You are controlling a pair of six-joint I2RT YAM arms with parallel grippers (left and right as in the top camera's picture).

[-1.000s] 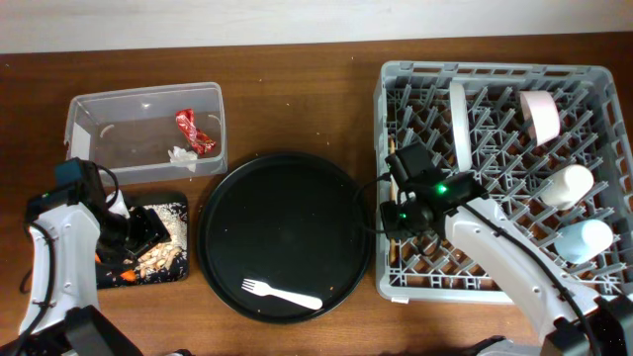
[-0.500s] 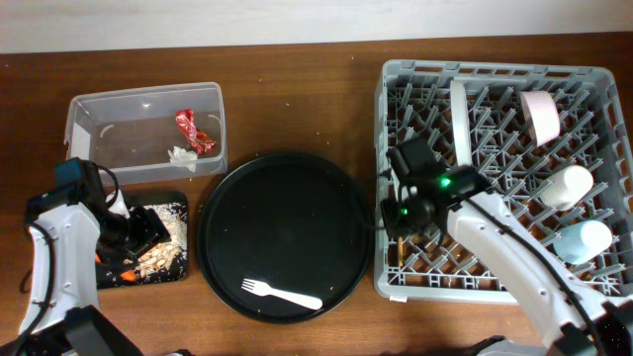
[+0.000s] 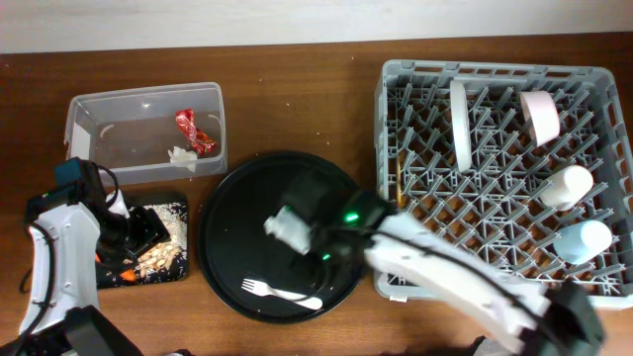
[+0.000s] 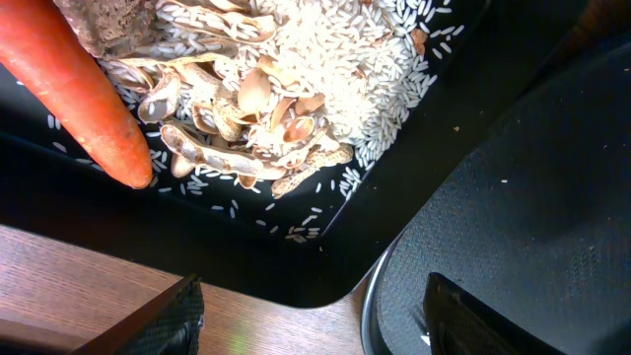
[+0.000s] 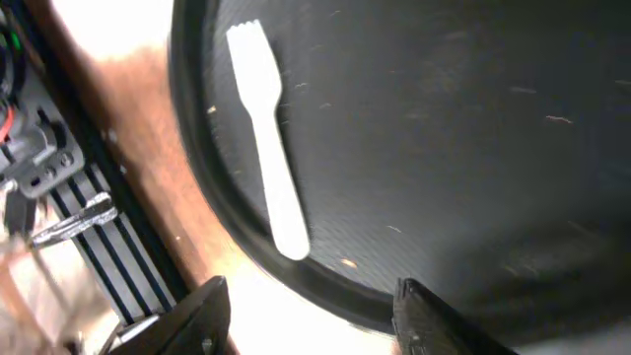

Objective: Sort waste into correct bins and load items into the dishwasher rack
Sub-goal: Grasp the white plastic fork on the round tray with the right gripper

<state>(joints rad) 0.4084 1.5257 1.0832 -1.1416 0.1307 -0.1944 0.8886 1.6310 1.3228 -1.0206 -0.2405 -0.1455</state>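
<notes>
1. tub (image 3: 143, 91) back left, wrapper (image 3: 195, 131) and tissue (image 3: 182, 154) in it.
2. shallow tray (image 3: 170, 278) just before it, holding carrot (image 4: 79, 89) and crumbs (image 4: 246, 108).
3. round tray (image 3: 237, 213) centre, fork (image 3: 285, 293) on its front part.
4. rack (image 3: 495, 67) at right.

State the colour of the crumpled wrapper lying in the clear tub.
The wrapper is red; the overhead view shows it best.
</notes>
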